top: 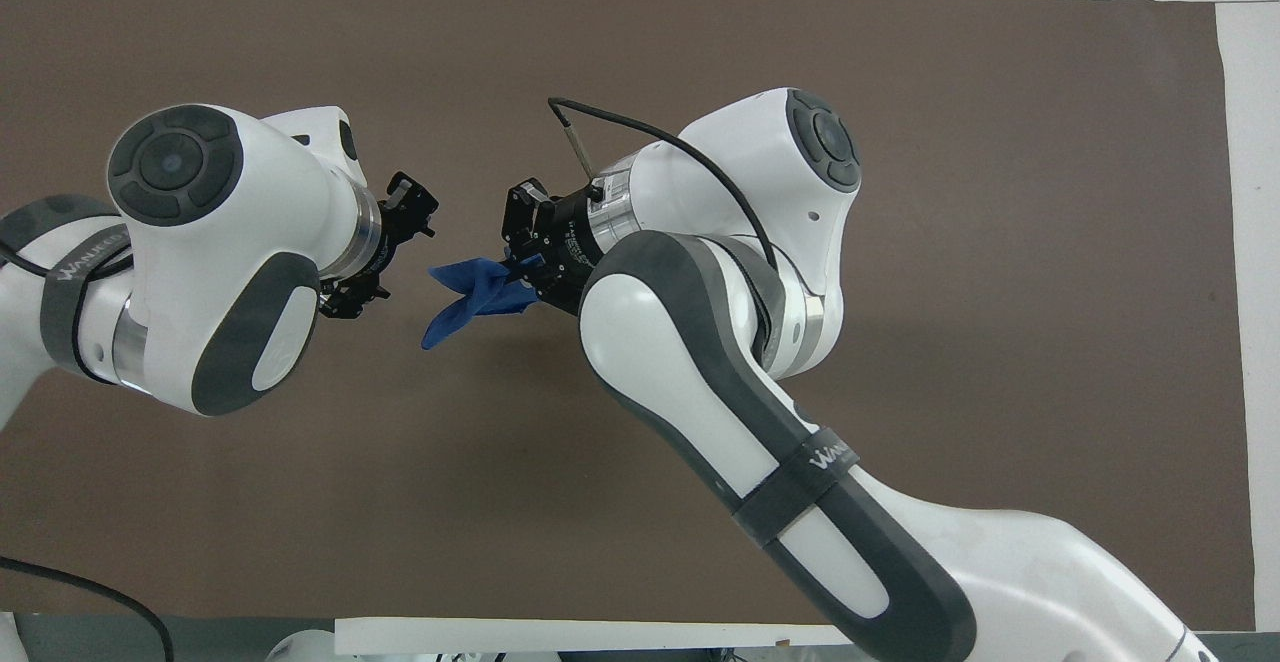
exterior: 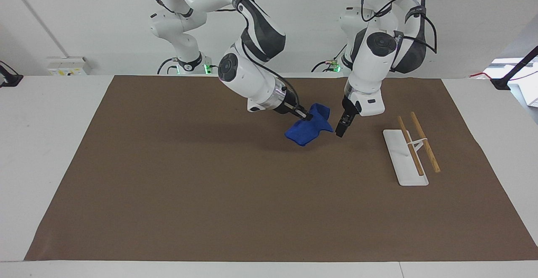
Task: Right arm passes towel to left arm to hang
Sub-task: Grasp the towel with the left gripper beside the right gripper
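Observation:
The blue towel [exterior: 309,129] hangs bunched in the air over the middle of the brown mat [exterior: 210,194]. My right gripper [exterior: 306,117] is shut on the towel's upper edge. It also shows in the overhead view [top: 522,267] holding the towel [top: 465,294]. My left gripper [exterior: 339,130] is open and level with the towel, just beside its free end toward the left arm's end of the table, a small gap apart. In the overhead view the left gripper [top: 398,252] faces the towel with its jaws spread.
The white rack [exterior: 403,160] with two wooden rods [exterior: 424,141] stands on the mat toward the left arm's end of the table. In the overhead view the left arm covers the rack.

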### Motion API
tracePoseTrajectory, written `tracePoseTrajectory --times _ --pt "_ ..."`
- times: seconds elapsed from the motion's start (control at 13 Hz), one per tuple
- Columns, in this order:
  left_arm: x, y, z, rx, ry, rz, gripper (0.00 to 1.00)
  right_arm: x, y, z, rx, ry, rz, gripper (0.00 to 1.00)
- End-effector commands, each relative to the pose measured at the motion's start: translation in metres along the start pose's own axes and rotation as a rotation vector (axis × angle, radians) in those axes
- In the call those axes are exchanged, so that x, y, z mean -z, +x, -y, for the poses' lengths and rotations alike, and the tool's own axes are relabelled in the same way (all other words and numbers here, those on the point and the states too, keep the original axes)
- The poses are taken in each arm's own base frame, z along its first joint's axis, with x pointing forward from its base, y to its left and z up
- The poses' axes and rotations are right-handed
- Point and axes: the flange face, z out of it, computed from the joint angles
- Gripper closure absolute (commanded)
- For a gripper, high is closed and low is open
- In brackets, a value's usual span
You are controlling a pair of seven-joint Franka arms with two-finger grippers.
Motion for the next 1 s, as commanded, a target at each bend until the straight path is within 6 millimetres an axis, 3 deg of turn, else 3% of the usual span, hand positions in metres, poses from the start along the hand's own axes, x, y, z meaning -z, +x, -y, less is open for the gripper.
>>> tracePoseTrajectory --times 0.0,0.15,0.23,0.31,0.77,0.85,0.92 --pt "-0.011 -0.012 0.003 -0.001 -0.006 0.001 0.33 -0.007 -0.004 -0.003 -0.02 0.008 0.012 1.0" --pt "-0.019 -0.024 0.007 -0.019 0.013 0.006 0.54 -0.008 -0.002 -0.004 -0.023 0.005 0.011 1.0" --pt "-0.02 -0.024 0.009 -0.021 0.021 0.008 0.91 -0.008 -0.002 -0.004 -0.023 0.005 0.011 1.0" --pt "-0.022 -0.024 0.011 -0.024 0.024 0.008 1.0 -0.009 -0.001 -0.005 -0.024 0.004 0.011 1.0" --pt "-0.023 -0.023 0.012 -0.03 0.027 0.009 1.0 -0.009 -0.002 -0.005 -0.024 0.004 0.01 1.0" --pt "-0.022 -0.023 0.011 -0.03 0.022 0.008 1.0 -0.008 -0.002 -0.005 -0.023 0.004 0.009 0.99" --pt "-0.021 -0.022 0.01 -0.032 0.015 0.006 1.0 -0.008 -0.002 -0.005 -0.023 0.004 0.009 0.91"
